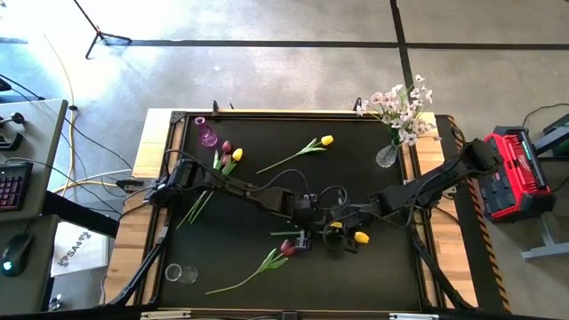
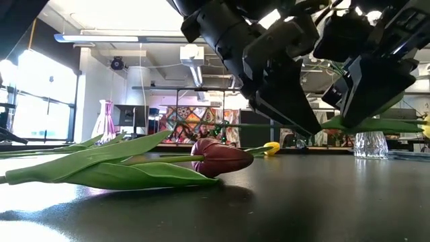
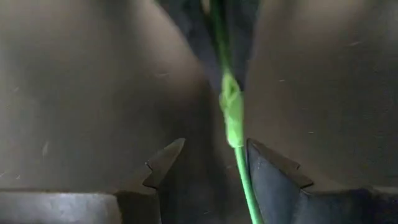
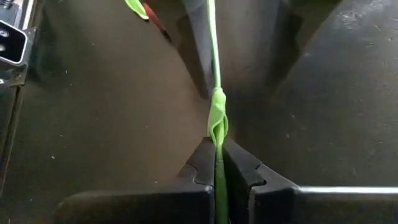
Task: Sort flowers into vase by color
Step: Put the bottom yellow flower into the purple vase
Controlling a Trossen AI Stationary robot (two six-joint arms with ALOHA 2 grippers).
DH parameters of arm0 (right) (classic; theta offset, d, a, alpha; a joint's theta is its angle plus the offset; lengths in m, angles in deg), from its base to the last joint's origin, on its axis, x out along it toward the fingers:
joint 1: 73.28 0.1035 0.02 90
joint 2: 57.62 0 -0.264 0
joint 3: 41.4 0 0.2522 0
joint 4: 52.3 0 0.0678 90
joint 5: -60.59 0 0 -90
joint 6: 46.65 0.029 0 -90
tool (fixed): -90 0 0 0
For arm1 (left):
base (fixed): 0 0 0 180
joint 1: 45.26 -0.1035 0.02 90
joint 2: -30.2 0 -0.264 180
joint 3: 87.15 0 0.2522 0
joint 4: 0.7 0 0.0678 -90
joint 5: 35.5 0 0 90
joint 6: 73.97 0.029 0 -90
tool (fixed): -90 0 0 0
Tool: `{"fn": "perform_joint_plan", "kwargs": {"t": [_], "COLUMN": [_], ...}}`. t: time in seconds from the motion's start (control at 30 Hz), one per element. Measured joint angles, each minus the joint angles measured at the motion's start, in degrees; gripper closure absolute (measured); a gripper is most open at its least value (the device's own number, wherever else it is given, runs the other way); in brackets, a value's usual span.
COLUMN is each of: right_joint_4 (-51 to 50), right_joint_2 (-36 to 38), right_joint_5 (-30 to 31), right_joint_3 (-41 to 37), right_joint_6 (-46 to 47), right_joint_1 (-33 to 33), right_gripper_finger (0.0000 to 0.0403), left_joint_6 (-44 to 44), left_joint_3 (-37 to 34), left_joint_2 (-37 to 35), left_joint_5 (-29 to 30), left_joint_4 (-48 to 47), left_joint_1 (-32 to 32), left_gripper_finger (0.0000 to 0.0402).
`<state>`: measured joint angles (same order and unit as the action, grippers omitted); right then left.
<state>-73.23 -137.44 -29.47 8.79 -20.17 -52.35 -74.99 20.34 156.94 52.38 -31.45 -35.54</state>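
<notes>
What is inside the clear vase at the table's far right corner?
The clear vase holds a spray of pale pink-white blossoms, whose stems run down into it. Whether it holds water or anything else cannot be seen from the high view.

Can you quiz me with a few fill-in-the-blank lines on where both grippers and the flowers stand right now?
1. The right gripper is shut on a thin ____ stem.
2. The left gripper has its fingers ____ around the same stem.
3. The clear vase at the table's far right corner holds a spray of pale ____ blossoms.
4. A dark red tulip lies ____ on the black table.

Missing words: green; open; pink-white; flat
</notes>
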Motion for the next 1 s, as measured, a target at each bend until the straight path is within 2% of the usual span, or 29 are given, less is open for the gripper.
{"fn": "perform_joint_plan", "kwargs": {"t": [0.17, 0.43, 0.57, 0.67, 0.73, 0.83, 1.0], "right_joint_4": [-0.1, -0.2, -0.6, -2.0, -4.1, -8.4, -14.2], "right_joint_2": [0.1, 1.1, 2.4, 3.8, 5.9, 11.3, 22.2], "right_joint_5": [0.2, 0.4, 0.5, 1.4, 5.2, 14.4, 31.7], "right_joint_3": [0.0, -0.1, -0.1, -0.1, -0.1, -0.1, -0.1], "right_joint_6": [0.0, 0.5, 2.0, 4.2, 7.4, 11.2, 15.3], "right_joint_1": [-0.3, -0.7, -0.7, -0.7, -0.6, 0.4, 6.5], "right_gripper_finger": [0.0403, 0.0402, 0.0383, 0.0348, 0.0321, 0.0287, 0.0265], "left_joint_6": [1.6, 1.2, 1.1, 0.9, 0.2, -0.4, -0.4], "left_joint_3": [0.0, 0.0, 0.0, 0.0, 0.0, 0.0, -0.9], "left_joint_2": [0.0, -0.1, -0.2, -0.2, -0.2, -0.2, -1.5], "left_joint_5": [-2.3, -2.0, -2.0, -1.9, -1.7, -0.7, 1.6], "left_joint_4": [0.4, -0.3, -0.6, -0.8, -0.8, 0.0, 1.1], "left_joint_1": [0.0, -0.4, -1.1, -1.9, -2.6, -3.5, -4.9], "left_gripper_finger": [0.0291, 0.0388, 0.0396, 0.0399, 0.0400, 0.0401, 0.0401]}}
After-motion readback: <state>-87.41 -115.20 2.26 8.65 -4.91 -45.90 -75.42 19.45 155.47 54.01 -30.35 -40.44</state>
